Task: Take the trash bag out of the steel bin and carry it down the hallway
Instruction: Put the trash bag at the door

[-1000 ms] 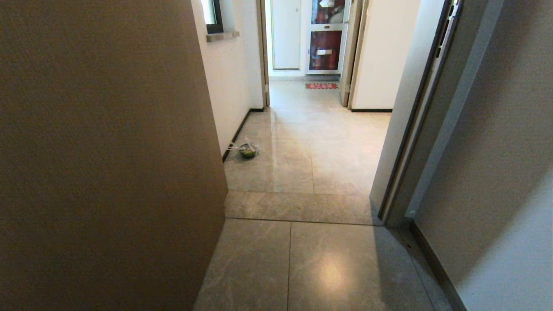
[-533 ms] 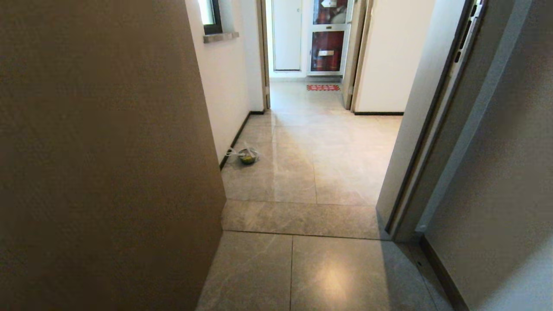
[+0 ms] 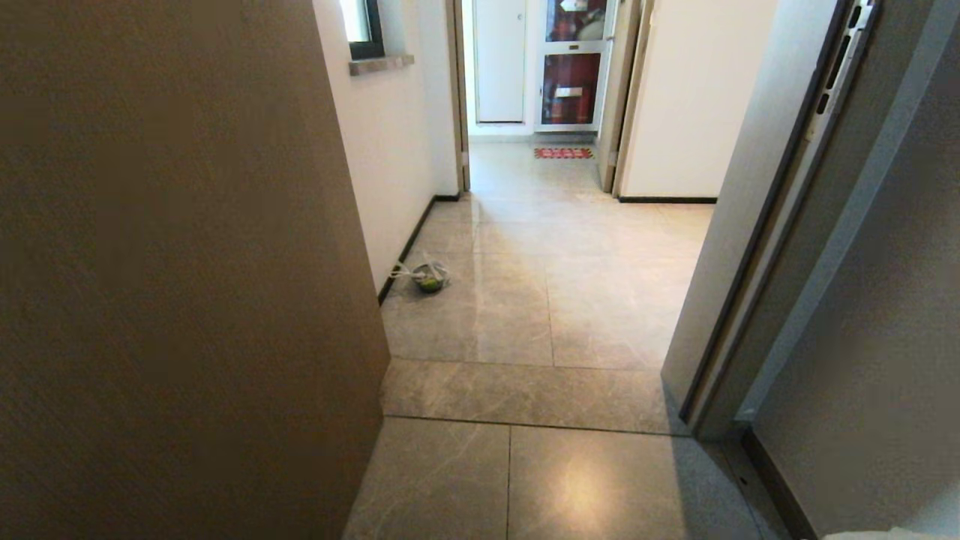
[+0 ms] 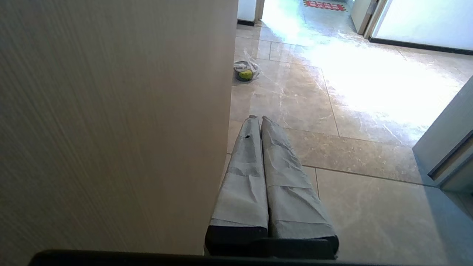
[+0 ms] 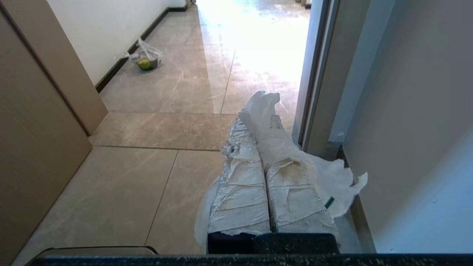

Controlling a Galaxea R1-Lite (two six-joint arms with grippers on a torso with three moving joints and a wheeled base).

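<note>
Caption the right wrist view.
Right claw shut on the white trash bag, facing the tiled hallway.

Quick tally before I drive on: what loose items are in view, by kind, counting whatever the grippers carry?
Plastic bags: 2, the trash bag pinched in the right gripper and a small bag with something green inside, on the tiles by the left wall
Red mat: 1, at the far doorway
Total: 3

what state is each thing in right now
trash bag: pinched in the right pincer, white plastic draping over it
right pincer: shut on the bag
left pincer: shut, holding nothing
brown door: standing open on the left
clear bag with green item: lying on the hallway floor, against the left wall
</note>
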